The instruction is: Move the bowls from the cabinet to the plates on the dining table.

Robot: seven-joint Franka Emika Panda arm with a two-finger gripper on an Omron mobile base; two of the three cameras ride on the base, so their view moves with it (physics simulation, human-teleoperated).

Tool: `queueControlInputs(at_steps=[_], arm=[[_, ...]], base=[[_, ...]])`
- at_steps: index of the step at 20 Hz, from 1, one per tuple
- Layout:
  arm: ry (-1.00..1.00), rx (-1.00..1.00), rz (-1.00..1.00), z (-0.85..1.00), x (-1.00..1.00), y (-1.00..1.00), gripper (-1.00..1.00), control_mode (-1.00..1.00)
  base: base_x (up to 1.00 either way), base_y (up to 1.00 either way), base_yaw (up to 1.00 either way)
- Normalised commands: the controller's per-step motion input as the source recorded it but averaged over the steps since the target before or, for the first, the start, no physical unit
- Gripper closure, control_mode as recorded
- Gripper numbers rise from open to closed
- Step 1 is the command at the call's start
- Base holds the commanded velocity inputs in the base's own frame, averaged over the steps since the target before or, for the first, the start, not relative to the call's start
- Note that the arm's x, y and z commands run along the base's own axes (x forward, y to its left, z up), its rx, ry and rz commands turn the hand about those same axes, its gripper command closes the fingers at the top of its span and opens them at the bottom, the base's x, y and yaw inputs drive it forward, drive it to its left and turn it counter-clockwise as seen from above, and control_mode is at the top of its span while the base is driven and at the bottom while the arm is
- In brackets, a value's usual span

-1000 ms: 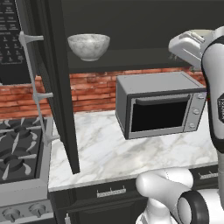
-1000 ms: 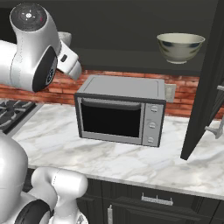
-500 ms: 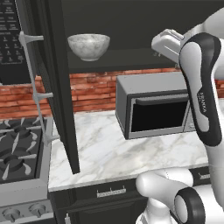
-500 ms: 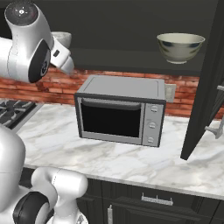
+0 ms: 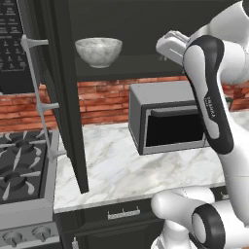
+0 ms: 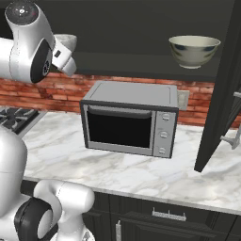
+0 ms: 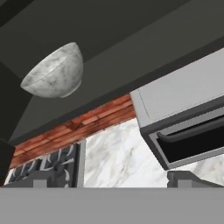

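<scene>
The dark cabinet (image 5: 146, 19) stands open above the counter. On its shelf rests a white-grey marbled bowl (image 5: 98, 51), upright, which the hand view has at its upper left (image 7: 54, 72). A grey-green bowl with a cream rim (image 6: 194, 51) stands further right on the same shelf. My gripper (image 5: 165, 46) hangs at shelf height, right of the marbled bowl and well apart from it, touching nothing. In the hand view its fingertips (image 7: 43, 179) stand wide apart, open, with nothing between them. The plates and the dining table are out of view.
A grey microwave (image 5: 165, 119) sits on the marble counter (image 5: 116, 170) just under the shelf. The open cabinet door (image 5: 63, 97) with its silver bar handle juts out on the left, and another door (image 6: 223, 89) on the right. A stove (image 5: 19, 170) lies at far left.
The arm has swung left along the shelf, carrying the open gripper closer to the marbled bowl. Both bowls stay where they were.
</scene>
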Motion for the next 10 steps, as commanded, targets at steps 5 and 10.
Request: queueControlInputs(at_steps=[5,10], arm=[[0.0,0.0,0.0,0.0,0.22,0.18,-1.0,-1.0],[0.0,0.0,0.0,0.0,0.32,0.21,-1.0,-1.0]], base=[[0.0,0.0,0.0],[0.0,0.0,0.0]])
